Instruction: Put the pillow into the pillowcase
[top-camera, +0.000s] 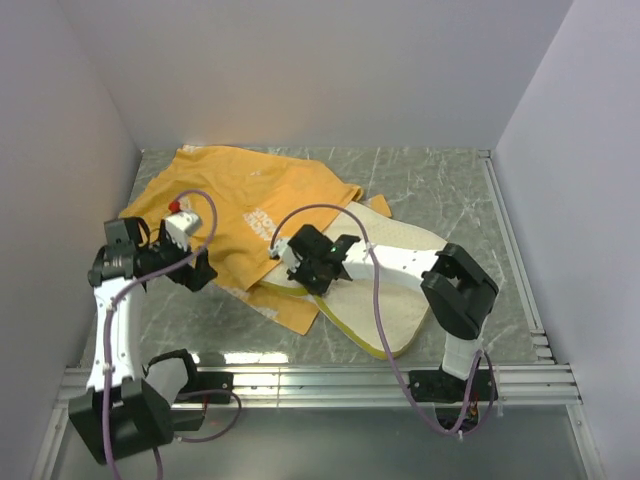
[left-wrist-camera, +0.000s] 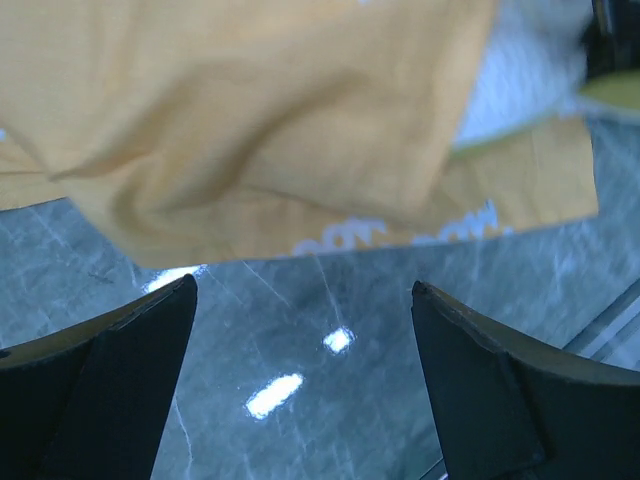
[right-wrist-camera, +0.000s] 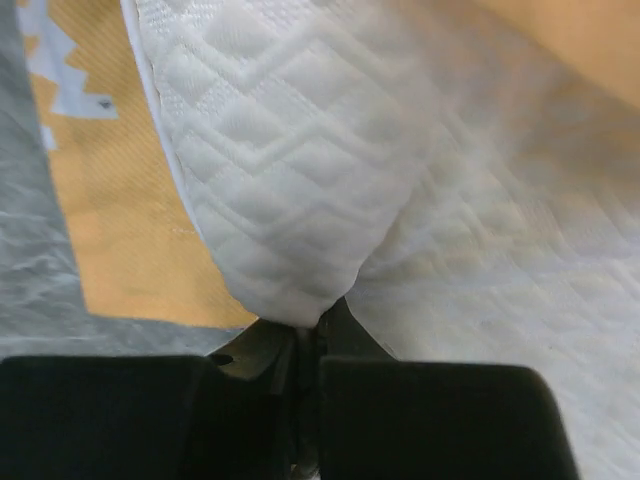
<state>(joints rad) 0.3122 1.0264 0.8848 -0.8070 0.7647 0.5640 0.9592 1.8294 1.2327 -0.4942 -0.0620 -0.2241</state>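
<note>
The pillowcase (top-camera: 240, 200) lies spread at the back left, its orange-yellow side up with pale prints. The cream-white quilted pillow (top-camera: 400, 275) with a yellow-green edge lies to its right, its left end on the pillowcase's front flap. My right gripper (top-camera: 293, 263) is shut on a pinched fold of the pillow (right-wrist-camera: 300, 150) at that end, with the pillowcase (right-wrist-camera: 120, 230) beneath it. My left gripper (top-camera: 203, 275) is open and empty above the bare table, just short of the pillowcase's front edge (left-wrist-camera: 250, 130). My left gripper (left-wrist-camera: 300, 290) holds nothing; a bit of the pillow (left-wrist-camera: 510, 95) shows at upper right.
The marble table (top-camera: 440, 190) is boxed in by pale walls at the left, back and right. A metal rail (top-camera: 350, 378) runs along the near edge and another (top-camera: 515, 250) along the right side. Purple cables loop over both arms.
</note>
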